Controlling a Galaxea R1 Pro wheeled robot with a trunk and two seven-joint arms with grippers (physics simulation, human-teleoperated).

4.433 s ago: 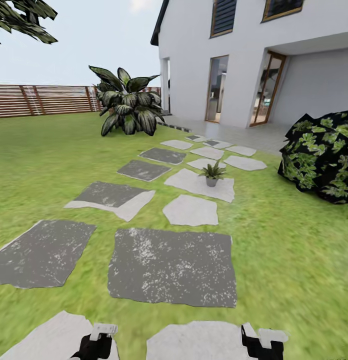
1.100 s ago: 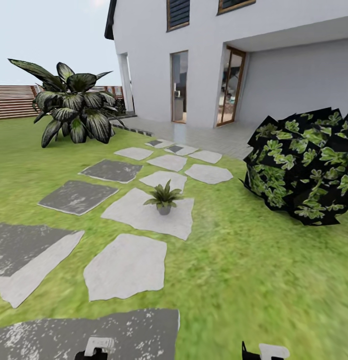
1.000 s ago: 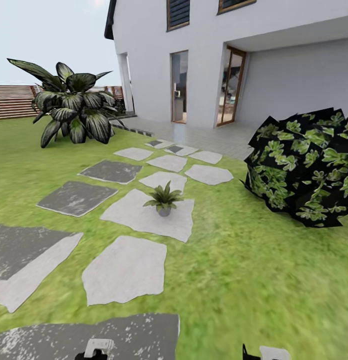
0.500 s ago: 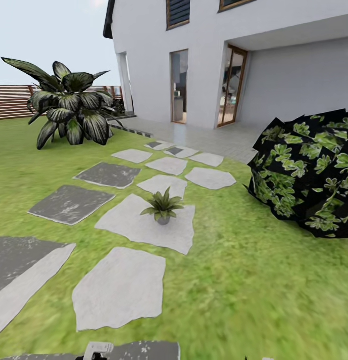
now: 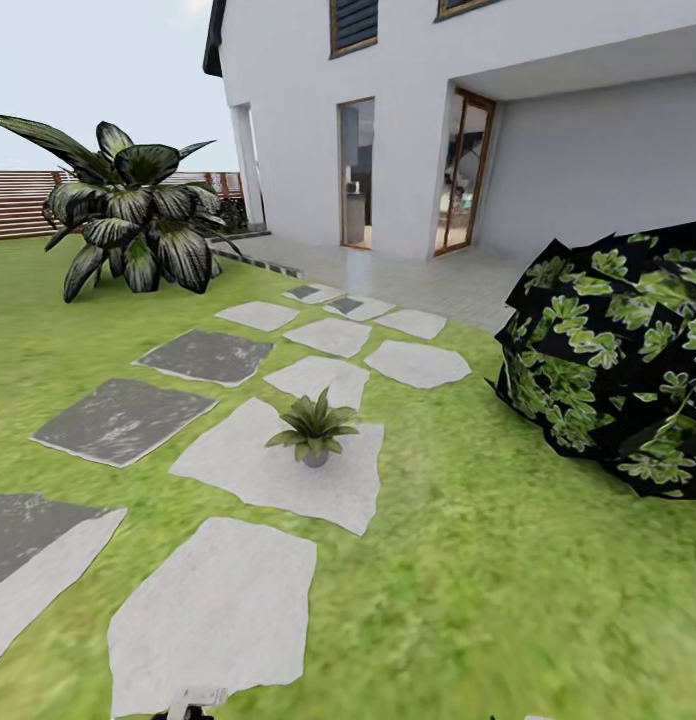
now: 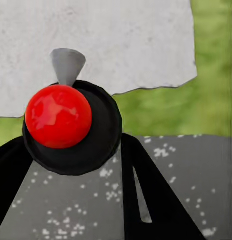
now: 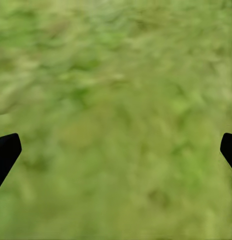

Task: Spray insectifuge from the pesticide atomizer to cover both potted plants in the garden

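1. The left hand (image 6: 96,165) is pinching the pesticide atomizer (image 6: 71,125), a round black body with a glossy red ball cap and a grey cone nozzle. The two black fingers (image 6: 151,200) run up either side of the body, and in the left wrist view the nozzle points out ahead of them, away from the camera. That grip reads as a carrying hold that also leaves the spout free to aim.

2. Below the atomizer lie a pale grey stepping slab (image 6: 111,45), a strip of green lawn (image 6: 196,105) and a dark speckled slab (image 6: 196,170), so the hand hangs low over the path.

3. The right hand (image 7: 116,150) is spread wide, its dark fingertips (image 7: 5,150) at the two edges of the right wrist view with blurred grass between them. It carries nothing, seemingly just parked out of the way.

4. One potted plant (image 5: 313,432), a small rosette of pointed green leaves in a tiny grey pot, stands on a pale irregular slab (image 5: 238,470) ahead of the robot, in the head view's middle. The nozzle looks too far off to wet it.

5. A big dark-leaved bush (image 5: 128,225) stands near the brown slatted fence (image 5: 23,205); a dark shrub with bright green leaves (image 5: 618,360) sits on the right, before the white house (image 5: 548,120).

6. My judgement: the robot is approaching, and spraying has not begun.
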